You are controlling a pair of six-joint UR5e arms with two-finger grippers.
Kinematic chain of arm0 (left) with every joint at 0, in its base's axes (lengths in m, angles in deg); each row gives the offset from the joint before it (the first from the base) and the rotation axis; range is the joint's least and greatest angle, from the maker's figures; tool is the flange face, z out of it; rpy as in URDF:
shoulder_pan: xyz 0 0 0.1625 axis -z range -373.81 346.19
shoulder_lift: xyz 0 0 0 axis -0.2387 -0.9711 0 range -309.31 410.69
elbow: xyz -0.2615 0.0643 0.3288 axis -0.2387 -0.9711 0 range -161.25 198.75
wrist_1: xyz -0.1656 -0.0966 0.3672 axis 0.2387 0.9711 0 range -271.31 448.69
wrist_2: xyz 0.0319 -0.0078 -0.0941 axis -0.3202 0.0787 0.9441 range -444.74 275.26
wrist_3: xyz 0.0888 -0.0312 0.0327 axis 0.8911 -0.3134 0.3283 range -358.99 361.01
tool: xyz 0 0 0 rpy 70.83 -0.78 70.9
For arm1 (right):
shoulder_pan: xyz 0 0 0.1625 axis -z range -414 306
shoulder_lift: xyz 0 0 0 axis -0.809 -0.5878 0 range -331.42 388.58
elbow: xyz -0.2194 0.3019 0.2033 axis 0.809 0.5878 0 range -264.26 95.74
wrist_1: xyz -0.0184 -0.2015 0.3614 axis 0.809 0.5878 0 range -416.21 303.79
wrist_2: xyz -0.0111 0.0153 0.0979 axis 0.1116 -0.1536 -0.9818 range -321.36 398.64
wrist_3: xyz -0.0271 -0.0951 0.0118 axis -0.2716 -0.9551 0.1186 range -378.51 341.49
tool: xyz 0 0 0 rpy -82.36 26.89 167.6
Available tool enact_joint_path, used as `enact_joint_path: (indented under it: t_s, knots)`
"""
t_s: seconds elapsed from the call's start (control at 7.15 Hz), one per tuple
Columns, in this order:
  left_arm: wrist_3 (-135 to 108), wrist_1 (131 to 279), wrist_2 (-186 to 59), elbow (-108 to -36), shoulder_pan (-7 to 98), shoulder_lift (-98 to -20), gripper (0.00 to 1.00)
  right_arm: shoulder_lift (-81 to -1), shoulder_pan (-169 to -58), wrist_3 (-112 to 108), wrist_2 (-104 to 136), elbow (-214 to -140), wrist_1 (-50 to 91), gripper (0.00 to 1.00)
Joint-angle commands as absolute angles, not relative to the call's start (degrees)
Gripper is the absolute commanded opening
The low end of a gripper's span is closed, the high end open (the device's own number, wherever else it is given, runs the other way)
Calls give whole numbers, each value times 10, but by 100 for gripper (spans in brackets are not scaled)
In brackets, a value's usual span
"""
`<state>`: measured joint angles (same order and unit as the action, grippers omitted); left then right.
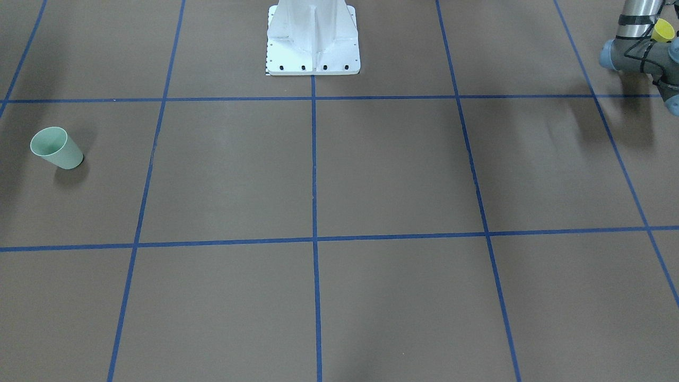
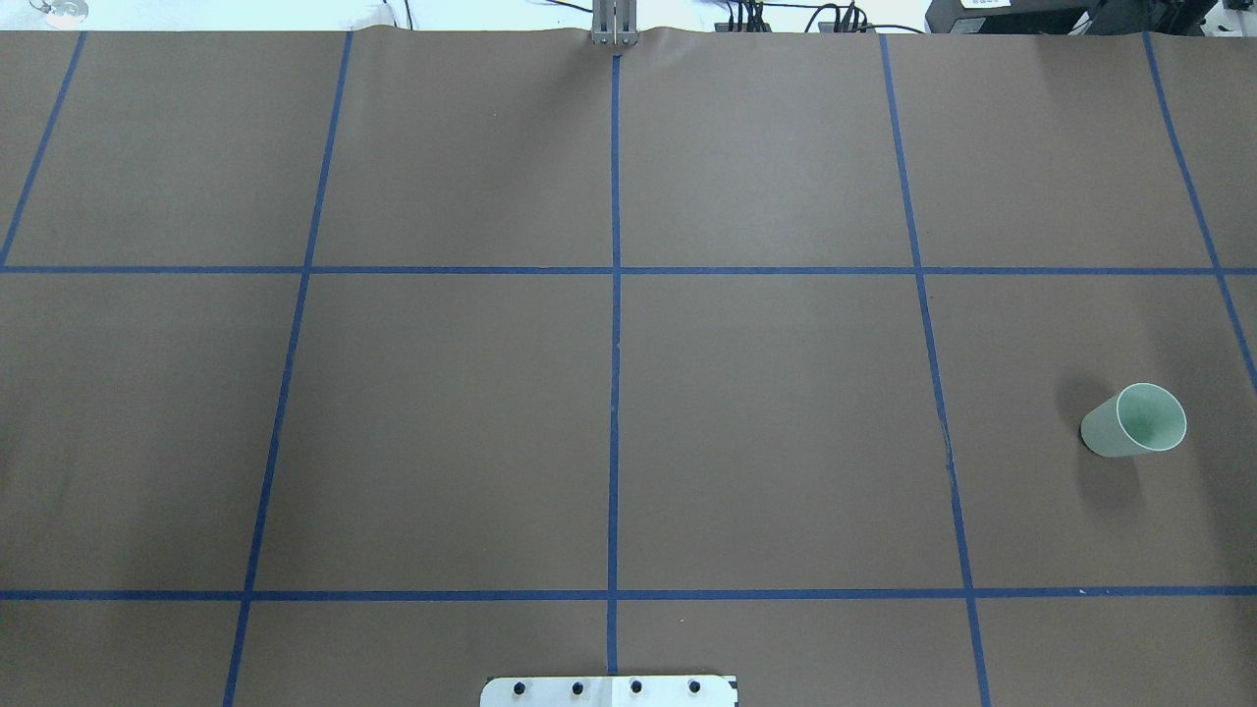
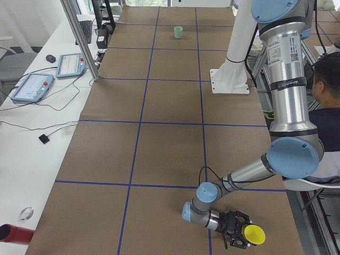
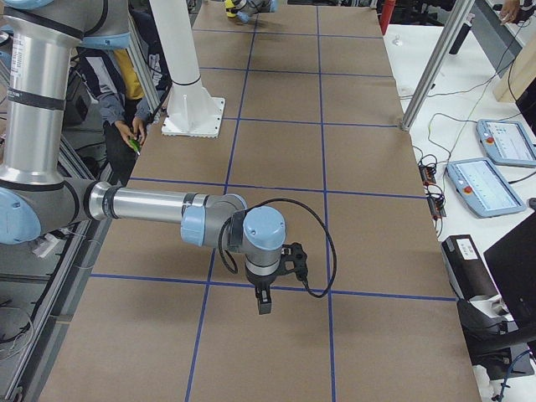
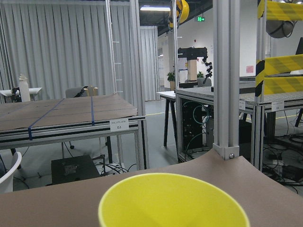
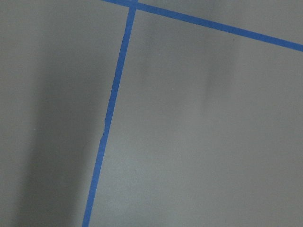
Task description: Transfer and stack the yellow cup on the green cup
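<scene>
The yellow cup (image 3: 254, 234) stands at the table's end on my left side, close to the robot-side edge. My left gripper (image 3: 244, 232) lies level with its fingers around the cup; it is open, but I cannot tell if it is closing. The cup's rim fills the bottom of the left wrist view (image 5: 173, 201), where no fingers show. It peeks from behind the left arm in the front view (image 1: 663, 30). The green cup (image 2: 1134, 420) stands upright alone far on my right side (image 1: 57, 148). My right gripper (image 4: 264, 306) hangs pointing down above bare table; it is open.
The white robot base (image 1: 313, 42) stands mid-table at the robot's edge. The brown table (image 2: 766, 432) carries a blue tape grid. A seated person (image 3: 325, 101) is beside the left arm. Tablets (image 3: 32, 87) lie on a side bench.
</scene>
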<state>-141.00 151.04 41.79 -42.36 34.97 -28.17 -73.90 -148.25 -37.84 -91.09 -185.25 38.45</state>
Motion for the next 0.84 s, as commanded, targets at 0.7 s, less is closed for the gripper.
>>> enact_joint_path:
  t_s: [0.7]
  knots:
    - [-1332,1506,295,-528,350,-196,43,-740,-1483,-376,-912,-1852,383,100]
